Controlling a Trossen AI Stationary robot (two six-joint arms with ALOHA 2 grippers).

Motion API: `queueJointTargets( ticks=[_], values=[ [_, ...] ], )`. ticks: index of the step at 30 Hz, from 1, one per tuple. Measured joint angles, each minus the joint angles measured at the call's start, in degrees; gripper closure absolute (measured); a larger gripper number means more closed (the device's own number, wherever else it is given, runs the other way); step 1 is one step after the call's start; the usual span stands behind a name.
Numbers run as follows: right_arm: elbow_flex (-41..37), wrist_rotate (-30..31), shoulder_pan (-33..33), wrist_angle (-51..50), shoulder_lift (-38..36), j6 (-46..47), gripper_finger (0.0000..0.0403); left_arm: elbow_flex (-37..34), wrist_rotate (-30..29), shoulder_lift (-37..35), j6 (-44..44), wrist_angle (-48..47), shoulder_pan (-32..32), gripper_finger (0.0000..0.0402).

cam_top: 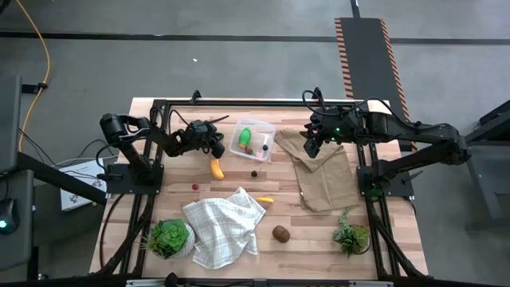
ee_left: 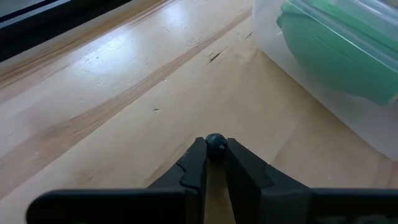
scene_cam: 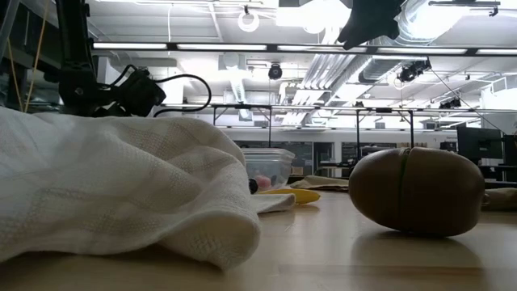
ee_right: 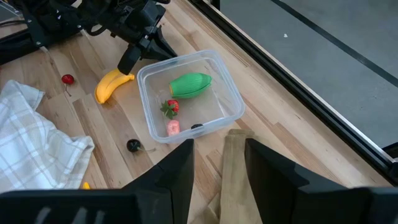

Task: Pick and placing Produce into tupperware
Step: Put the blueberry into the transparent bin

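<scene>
The brown kiwi (cam_top: pixel 280 233) lies near the front edge of the table (cam_top: pixel 303 239), between a white checked cloth (cam_top: pixel 223 227) and a small potted plant (cam_top: pixel 351 236) by the front right corner. Another potted plant (cam_top: pixel 169 237) sits near the front left corner. A small yellow piece (cam_top: pixel 265 199) lies just beside the cloth. A little red berry (cam_top: pixel 194 186) lies left of the cloth. Farther back, a dark berry (cam_top: pixel 254 172) lies just in front of the tupperware (cam_top: pixel 253 140), and the yellow banana (cam_top: pixel 216 168) lies near its front left corner.

The tupperware stands near the back edge. Inside are a green piece (ee_right: pixel 190 84), a strawberry (ee_right: pixel 171 107), a pink bit (ee_right: pixel 173 127) and a dark bit (ee_right: pixel 196 126).

The left gripper (cam_top: pixel 215 147) is just left of the tupperware, behind the banana. Its fingers pinch a tiny dark berry (ee_left: pixel 215 142).

The right gripper (cam_top: pixel 312 145) hangs over a brown cloth bag (cam_top: pixel 323 171) to the right of the tupperware. Its fingers are spread apart and hold nothing.
</scene>
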Motion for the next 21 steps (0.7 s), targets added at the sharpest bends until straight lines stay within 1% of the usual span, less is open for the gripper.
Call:
queueJointTargets(
  ticks=[5,11,17,21],
  values=[
    [0.0,0.0,-0.02,0.0,0.0,0.01,0.0269,-0.02,0.13,0.06,-0.81,0.5,0.0,0.0365],
    [0.0,0.0,0.0,-0.02,0.0,0.02,0.0269,-0.02,2.24,0.11,-1.6,1.41,0.0,0.0372],
    [0.0,0.0,0.0,-0.02,0.0,0.02,0.0269,-0.02,3.43,0.11,-2.56,5.26,0.0,0.0374],
    [-0.01,0.0,-0.01,-0.02,0.0,0.02,0.0269,-0.02,3.61,0.07,-2.65,5.75,0.0,0.0374]
  ],
)
